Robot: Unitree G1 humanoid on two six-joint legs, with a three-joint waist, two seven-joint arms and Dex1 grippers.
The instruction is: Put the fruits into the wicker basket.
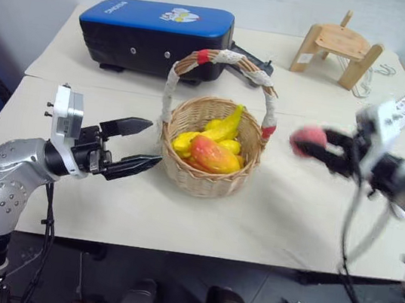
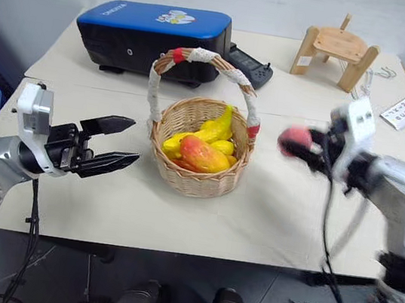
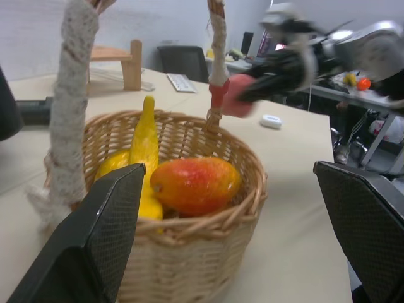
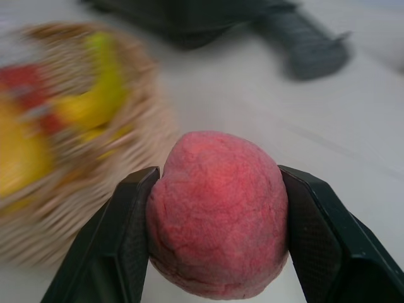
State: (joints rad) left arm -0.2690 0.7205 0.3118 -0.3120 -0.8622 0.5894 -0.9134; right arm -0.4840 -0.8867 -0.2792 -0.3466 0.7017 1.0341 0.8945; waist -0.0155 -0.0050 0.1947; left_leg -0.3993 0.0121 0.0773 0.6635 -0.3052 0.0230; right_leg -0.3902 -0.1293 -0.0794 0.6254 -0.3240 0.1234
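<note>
On the left our left gripper [image 1: 144, 143] waits, fingers apart. In the basket [image 1: 206, 179] at mid surface already lie banana [image 1: 221, 128] and mango [image 1: 213, 155]. Right of it (in the air) our right gripper [image 1: 317, 150] clamps the peach [image 4: 218, 211], the last fruit left.

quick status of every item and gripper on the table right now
peach: clamped in the right gripper, off the table, beside the basket
banana: in the wicker basket
mango: in the basket, on the banana
wicker basket: upright, handle up
left gripper: open, empty, beside the basket
blue-black case: closed, behind the basket
</note>
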